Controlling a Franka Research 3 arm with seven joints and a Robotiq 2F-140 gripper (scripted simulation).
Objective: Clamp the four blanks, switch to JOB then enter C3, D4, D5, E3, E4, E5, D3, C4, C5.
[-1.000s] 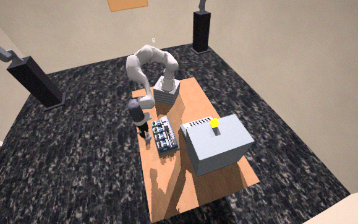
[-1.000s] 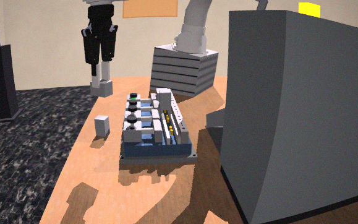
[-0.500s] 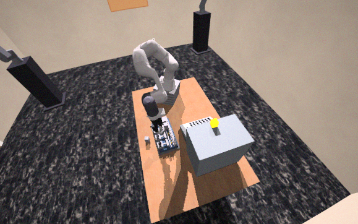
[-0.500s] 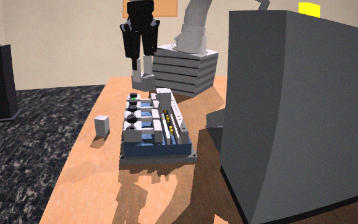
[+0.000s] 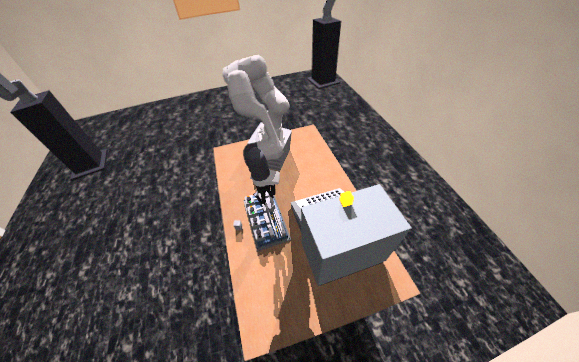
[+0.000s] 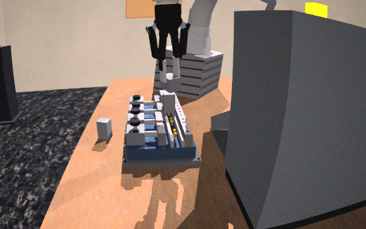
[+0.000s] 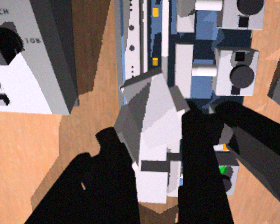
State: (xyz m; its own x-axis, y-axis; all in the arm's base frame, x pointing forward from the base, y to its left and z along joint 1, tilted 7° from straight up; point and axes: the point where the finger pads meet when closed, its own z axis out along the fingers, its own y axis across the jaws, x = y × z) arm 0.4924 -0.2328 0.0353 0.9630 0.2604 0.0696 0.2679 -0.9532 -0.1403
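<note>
My gripper (image 6: 170, 74) (image 7: 154, 109) is shut on a grey blank (image 6: 170, 85), held tilted in the wrist view, above the far part of the vise fixture (image 6: 161, 153). Another blank (image 6: 169, 102) stands in a farther station; what lies behind it is hidden. The two nearest stations show bare rails with yellow parts. Valves with black knobs (image 6: 134, 121) (image 7: 242, 76) line the fixture's left side in the exterior view. A green lens (image 6: 136, 100) (image 7: 222, 170) and an amber lens (image 7: 225, 147) are lit. A loose blank (image 5: 237, 225) (image 6: 103, 128) stands left of the fixture. The selector (image 7: 6, 45) shows; its setting is unclear.
The grey cabinet (image 5: 358, 222) (image 6: 261, 104) stands right of the fixture, with its key panel (image 5: 324, 197) facing the arm's base. The amber lamp (image 5: 346, 199) (image 6: 316, 10) on top is lit. The wooden table (image 5: 258, 320) carries everything.
</note>
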